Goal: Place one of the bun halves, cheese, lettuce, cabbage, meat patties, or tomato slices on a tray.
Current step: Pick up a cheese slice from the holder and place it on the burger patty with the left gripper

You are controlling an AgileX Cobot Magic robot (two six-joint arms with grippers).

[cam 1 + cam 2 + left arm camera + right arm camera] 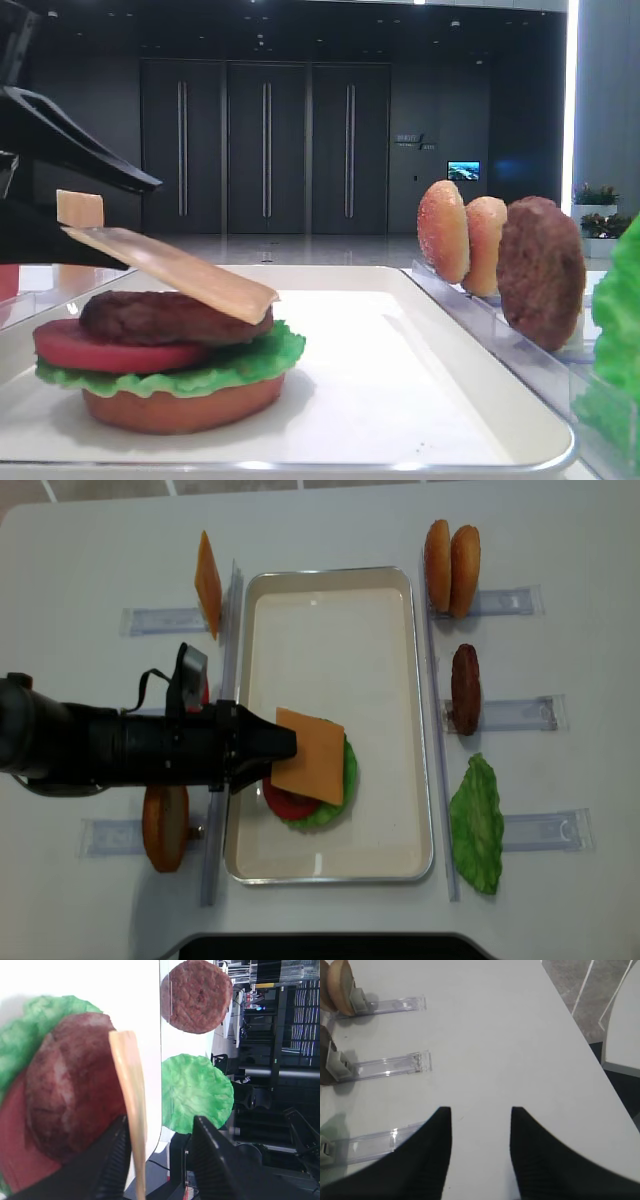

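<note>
The worktop (pixel 330 525) lay bare beyond the racks. The tray (pixel 330 610) kept its far half free. The left end effector (pixel 285 743) stood wide, the cheese (pixel 310 755) tilted on the patty (pixel 165 317), one edge raised between its fingers. The right end effector (pixel 481 1125) hung wide, holding nothing.

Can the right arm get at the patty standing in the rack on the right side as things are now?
Probably yes. The right gripper hovers open over bare table beside the racks, and the meat patty stands upright with nothing over it. Only its neighbours, the bun halves and lettuce, flank it.
</note>
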